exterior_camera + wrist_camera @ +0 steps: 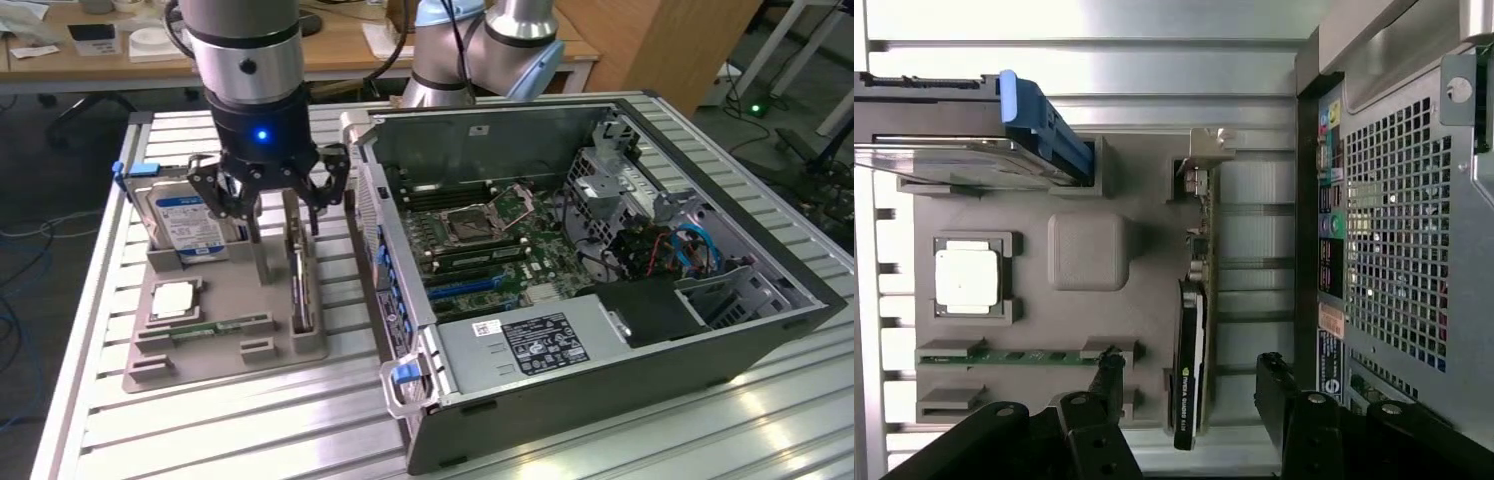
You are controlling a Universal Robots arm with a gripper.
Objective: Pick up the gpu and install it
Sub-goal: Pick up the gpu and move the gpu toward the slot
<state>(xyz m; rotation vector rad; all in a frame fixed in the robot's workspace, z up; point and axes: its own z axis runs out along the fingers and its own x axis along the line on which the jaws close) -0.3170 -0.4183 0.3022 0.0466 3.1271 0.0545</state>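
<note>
GPU (1189, 340) stands on edge just outside the open computer case (627, 400), whose power supply (534, 340) label is too fine to read, slotted in the grey tray (227, 300). The hard drive (187, 222) wears a blue-white label; the gripper (280, 228) hangs above the GPU, jaws spread either side, gripping nothing.

We saw the exterior view under even, diffuse room light from overhead. The aluminium table (747, 410) threw back pale glare toward the exterior view's right, and a blue indicator light (262, 134) glowed on the arm. The inside of the computer case (601, 400) was dimmer than the table. In the wrist view the aluminium table (1084, 25) washed out nearly white, the processor's metal lid (966, 277) shone, and the gripper (1189, 362) read as near-black.
</note>
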